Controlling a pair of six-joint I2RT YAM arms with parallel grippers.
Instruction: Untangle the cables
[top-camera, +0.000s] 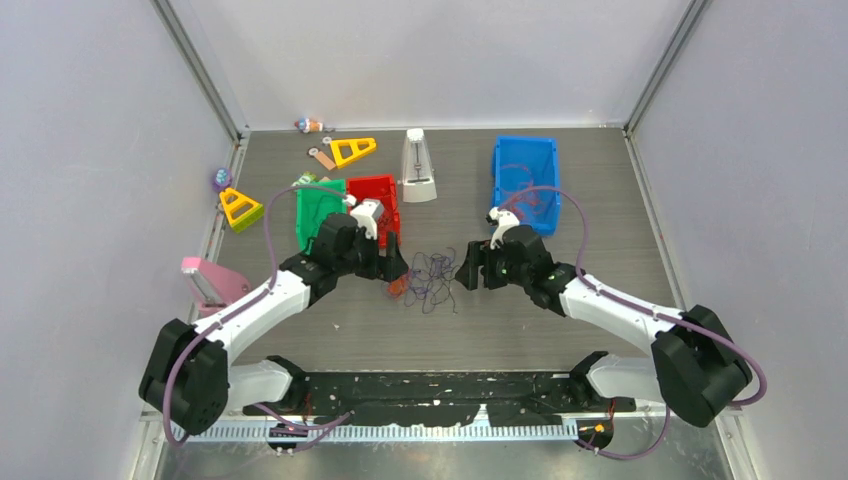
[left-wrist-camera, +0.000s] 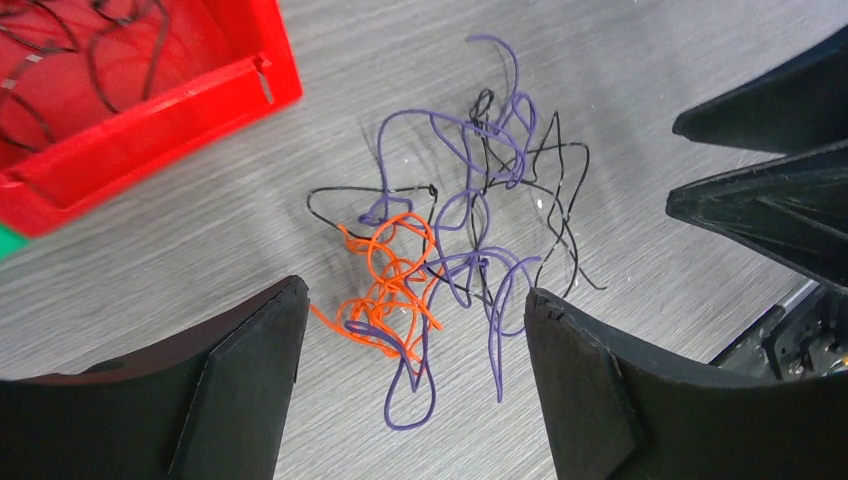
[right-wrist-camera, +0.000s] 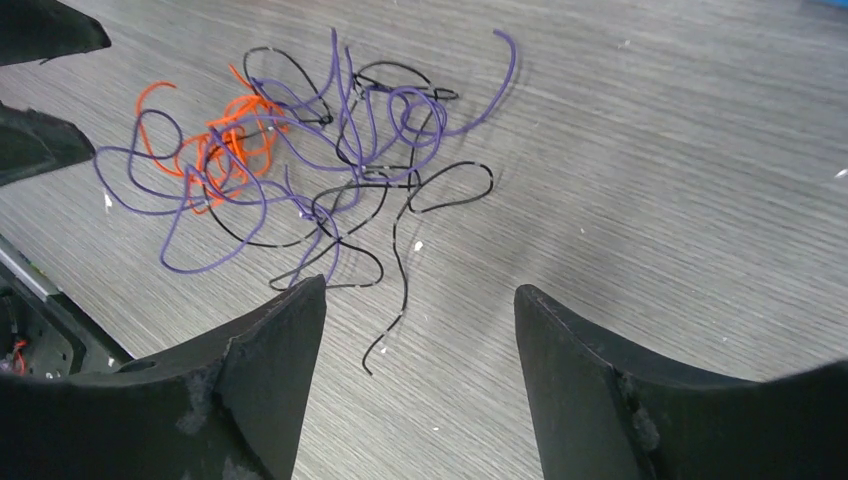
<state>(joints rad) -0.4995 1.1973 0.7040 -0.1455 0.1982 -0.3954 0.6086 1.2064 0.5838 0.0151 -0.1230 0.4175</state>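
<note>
cables (left-wrist-camera: 450, 250) sit in one loose clump mid desk (top-camera: 400, 335), orange, purple and black strands all looped through each other, lying flat. left jaws and right jaws are both wide with nothing in them, moving low either side of the clump facing each other, I'd guess so each can pinch a different strand and pull apart. red bin (left-wrist-camera: 150, 110) nearby has black strands in it, probably the drop-off for freed ones
</note>
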